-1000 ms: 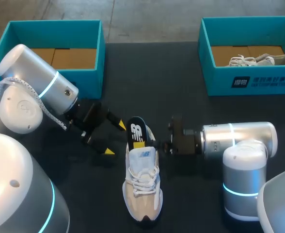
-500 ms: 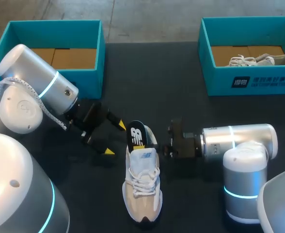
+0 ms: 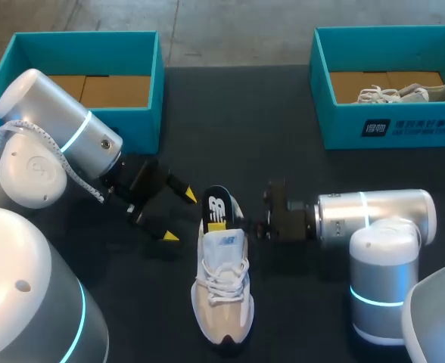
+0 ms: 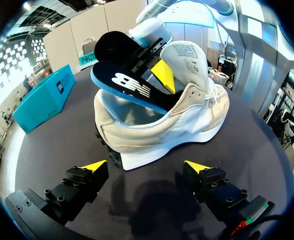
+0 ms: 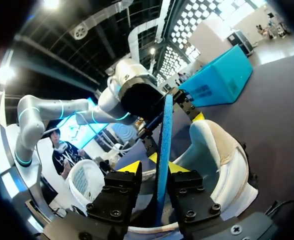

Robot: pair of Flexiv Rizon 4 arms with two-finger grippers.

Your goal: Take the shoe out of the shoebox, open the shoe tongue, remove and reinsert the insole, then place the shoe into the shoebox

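Mid-task, insole step: shoe (image 3: 222, 295) is out on the table (image 3: 283, 136), not boxed yet.
Teal shoebox (image 3: 86, 76) sits far left; a second box (image 3: 389, 83) far right has another shoe (image 3: 404, 94) in it. The shoe lies near-centre between both arms, toe toward the near edge, tongue raised. The insole (image 3: 216, 212) sticks up out of the heel opening, partly inside; can't tell if it's going in or out. Right gripper (image 5: 159, 167) pinches the insole edge-on, fingers nearly together. Left gripper (image 4: 144, 167) is spread wide, holding nothing, just left of the heel. Remaining, I'd say: seat insole, box shoe. Print: black label on the second box, logos on insole and tongue; not reading them off.
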